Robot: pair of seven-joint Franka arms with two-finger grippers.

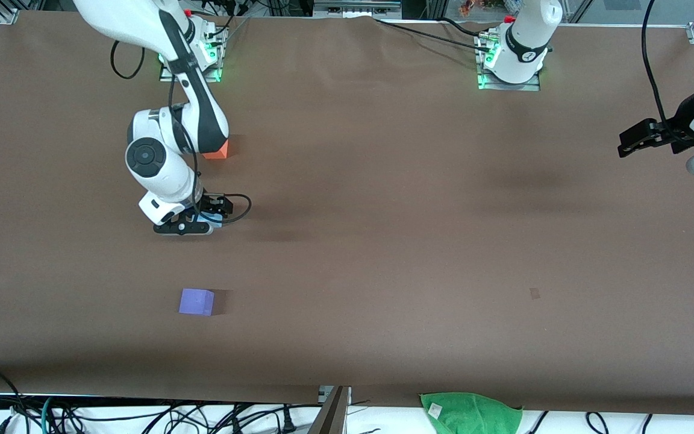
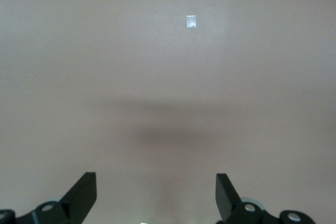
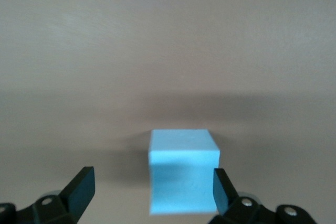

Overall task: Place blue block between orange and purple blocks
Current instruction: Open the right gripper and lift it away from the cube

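Green cloth [image 1: 471, 412] lies at the lower edge of the front view, off the brown table [image 1: 383, 241]. Higher, in the lower-left part of the frame, the purple block [image 1: 196, 301] rests on the table. The orange block [image 1: 217, 149] sits in the upper-left part, partly covered by the right arm. The right gripper [image 1: 185, 225] is positioned between these two blocks, left of centre. In the right wrist view, its fingers [image 3: 79, 187] are spread apart, and the blue block [image 3: 184, 169] sits on the table between them; one finger is at the block's edge, the other stands clear of it. The left gripper [image 1: 630, 143] waits at the right edge of the front view, over bare table, and its fingers [image 2: 81, 195] are released and spread wide. A small pale tape mark [image 2: 191, 21] shows on the table in the left wrist view.
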